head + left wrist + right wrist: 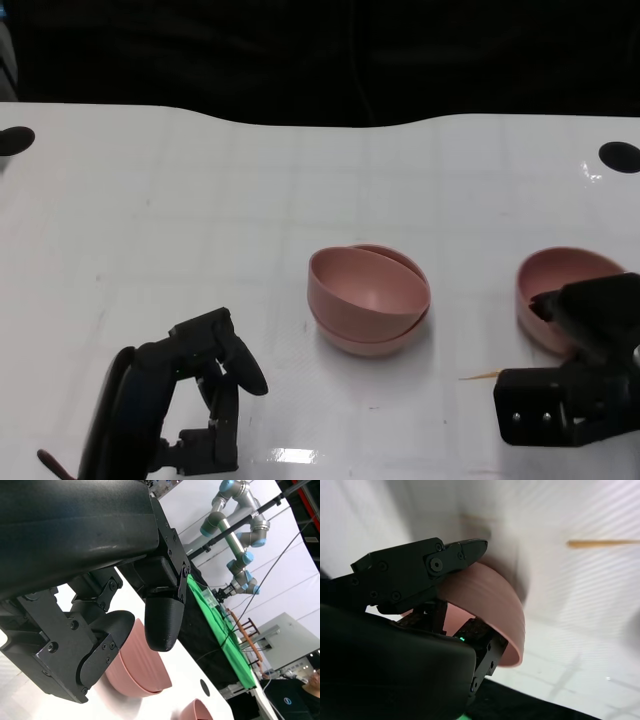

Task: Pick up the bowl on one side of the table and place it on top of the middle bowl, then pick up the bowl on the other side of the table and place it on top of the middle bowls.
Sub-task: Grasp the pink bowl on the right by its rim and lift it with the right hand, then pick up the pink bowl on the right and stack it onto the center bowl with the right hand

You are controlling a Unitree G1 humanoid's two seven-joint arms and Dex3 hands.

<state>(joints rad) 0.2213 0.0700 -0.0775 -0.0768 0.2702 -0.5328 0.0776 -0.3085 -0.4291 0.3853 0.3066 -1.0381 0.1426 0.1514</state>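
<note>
Head view first: closest to the camera, the left hand [205,400] is seen low on the white table [150,250], fingers curled loosely with nothing held in them, parked well to the left of the stacked pink bowls [368,298]. That stack is found at the middle of the table, with the upper bowl sat tilted inside the lower one. Over on the right, the right hand [580,360] is placed at the near rim of the remaining pink bowl [565,285]; a black finger is laid over the bowl's edge, so the bowl looks about to be pinched at its rim while resting on the table. A thin wooden stick [480,376] is spotted lying just left of that hand.

Left wrist view: the frame is filled by the left hand's fingers [162,625], spread apart and empty. The stacked bowls [135,670] are seen beyond them, not touched. A sliver of the other bowl [197,711] is caught at the frame's edge. In the background, a green-covered bench [220,630] and a grey-and-blue robot arm [240,525] can be made out.

Right wrist view: the bowl's rim is seen between the right hand's fingers [415,575], one outside the wall, others inside. The pink bowl [490,610] is not yet gripped here. The stick [602,543] is seen blurred beyond.
</note>
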